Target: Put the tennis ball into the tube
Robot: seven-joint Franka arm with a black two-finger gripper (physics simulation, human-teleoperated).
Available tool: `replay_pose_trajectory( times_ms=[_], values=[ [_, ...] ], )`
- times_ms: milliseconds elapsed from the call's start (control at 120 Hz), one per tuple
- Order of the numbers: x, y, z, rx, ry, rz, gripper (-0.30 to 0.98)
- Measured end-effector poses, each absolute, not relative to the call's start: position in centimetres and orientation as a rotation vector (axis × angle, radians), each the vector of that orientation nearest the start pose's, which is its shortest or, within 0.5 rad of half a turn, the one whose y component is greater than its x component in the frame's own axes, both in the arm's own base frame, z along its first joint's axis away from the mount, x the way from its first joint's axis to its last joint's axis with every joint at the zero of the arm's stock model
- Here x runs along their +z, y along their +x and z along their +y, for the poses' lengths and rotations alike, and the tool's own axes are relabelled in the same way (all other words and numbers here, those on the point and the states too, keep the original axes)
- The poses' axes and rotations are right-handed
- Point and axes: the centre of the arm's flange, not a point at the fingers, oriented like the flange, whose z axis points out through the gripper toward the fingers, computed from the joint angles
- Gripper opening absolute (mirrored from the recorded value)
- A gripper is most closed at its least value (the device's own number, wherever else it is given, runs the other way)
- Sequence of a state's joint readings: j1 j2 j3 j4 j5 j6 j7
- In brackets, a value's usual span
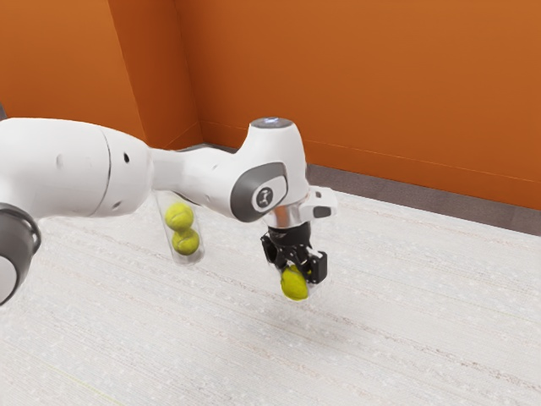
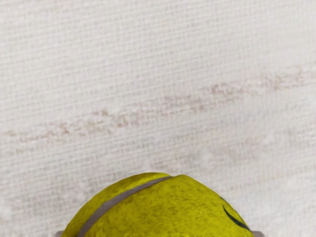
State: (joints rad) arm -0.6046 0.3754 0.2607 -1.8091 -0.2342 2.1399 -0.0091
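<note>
From where I stand, the job looks roughly half done, by my reckoning; the tennis ball (image 1: 294,284) is in the black gripper (image 1: 297,276), whose fingers are parted by about the ball's own width and press on it from both sides, as the fingertips (image 2: 258,233) at its flanks in the wrist view bear out; it seems to hang above the pale table (image 1: 406,338), though just how high I can't say; over toward the exterior view's left, well apart from it, stands the clear tube (image 1: 200,254) with two balls already inside, an upper ball (image 1: 179,216) and a lower ball (image 1: 186,243), one resting on the other; the tube's mouth is hidden from me by the white arm (image 1: 72,173), so I can't tell how much room is left at the top; what remains, I'd judge, is to carry the ball across, line it up over the opening and let it drop in; as for writing, I find no word to read; the held ball has a grey seam (image 2: 118,201) and a dark curved mark (image 2: 234,218), perhaps part of a logo, and the arm's joint wears a small emblem (image 1: 265,197) I can't make out
</note>
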Motion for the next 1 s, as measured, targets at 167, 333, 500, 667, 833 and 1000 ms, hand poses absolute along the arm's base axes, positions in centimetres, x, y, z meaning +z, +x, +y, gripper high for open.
replay_pose_trajectory(
  times_ms=[167, 333, 500, 667, 833, 1000],
  values=[
    [45.1, 59.1, -19.5, -0.074, -3.136, 0.402, 0.37],
    [53.8, 59.4, -10.9, -0.144, -3.106, 0.246, 0.36],
    [55.4, 59.5, -0.8, -0.075, -3.113, 0.026, 0.35],
    [55.2, 60.9, 2.6, -0.031, -3.121, -0.022, 0.34],
    [54.1, 63.0, 7.2, 0.0, -3.144, -0.081, 0.35],
    [52.2, 64.4, 10.9, 0.032, -3.183, -0.106, 0.36]
  ],
)
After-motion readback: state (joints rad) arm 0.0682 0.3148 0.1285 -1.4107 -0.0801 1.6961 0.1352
